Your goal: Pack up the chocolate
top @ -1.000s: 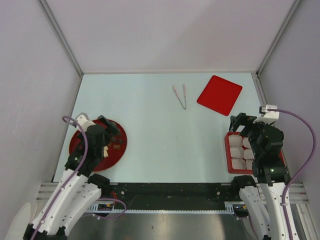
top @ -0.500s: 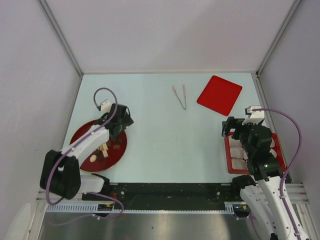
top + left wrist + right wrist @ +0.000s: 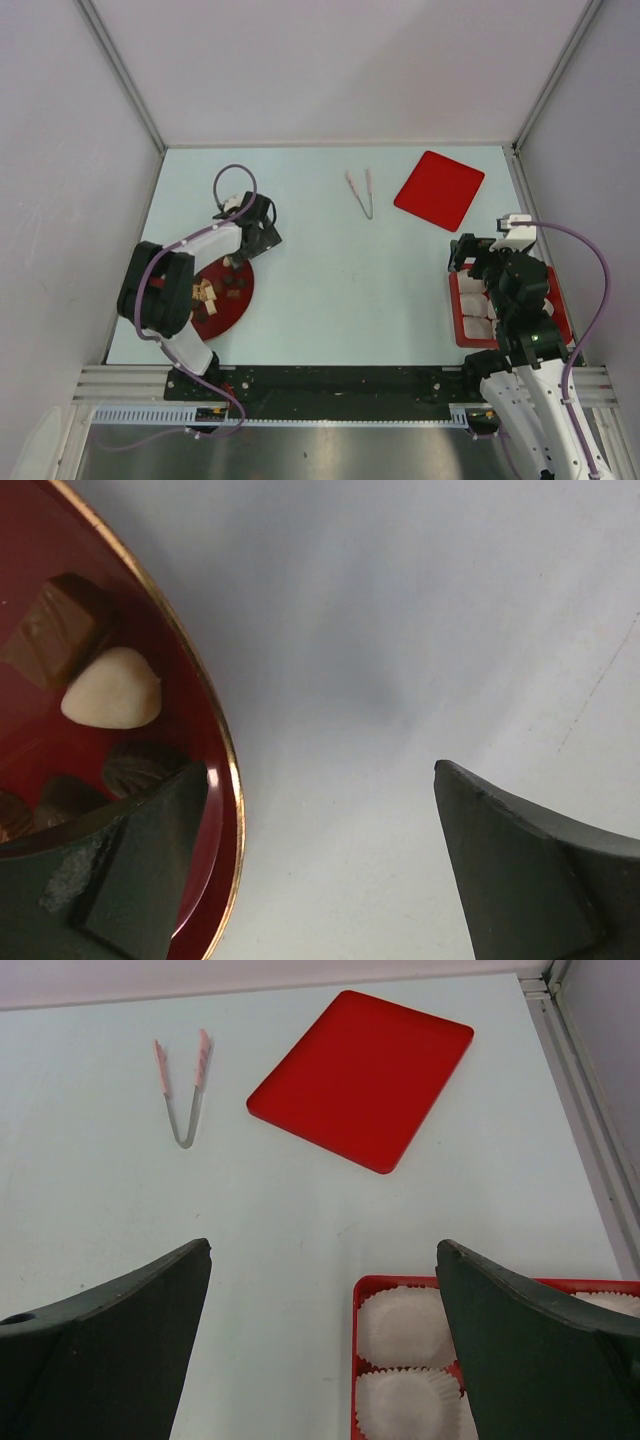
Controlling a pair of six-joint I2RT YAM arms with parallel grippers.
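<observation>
The chocolate [image 3: 207, 292] lies in a heap of brown and cream pieces on a dark red round plate [image 3: 222, 312] at the table's left. My left gripper [image 3: 258, 235] hangs open and empty over the plate's far right rim. Its wrist view shows the gold-edged rim [image 3: 218, 742], a brown cube [image 3: 55, 630], a cream piece [image 3: 112, 688] and a dark piece [image 3: 140, 767] beside the left gripper [image 3: 320, 770]. My right gripper [image 3: 478, 252] is open and empty over the far left corner of a red tray [image 3: 457, 300]. The tray holds white paper cups [image 3: 405, 1325], seen past the right gripper [image 3: 323, 1245].
A flat red lid [image 3: 439, 189] lies at the back right, with pink-handled tongs [image 3: 360, 192] to its left. Both also show in the right wrist view, the lid [image 3: 362, 1078] and the tongs [image 3: 182, 1085]. Grey walls close in the table on three sides.
My left arm has swung out from over the plate's middle to its far right rim. The right gripper shifted slightly left over the tray's corner. Both stayed open.
</observation>
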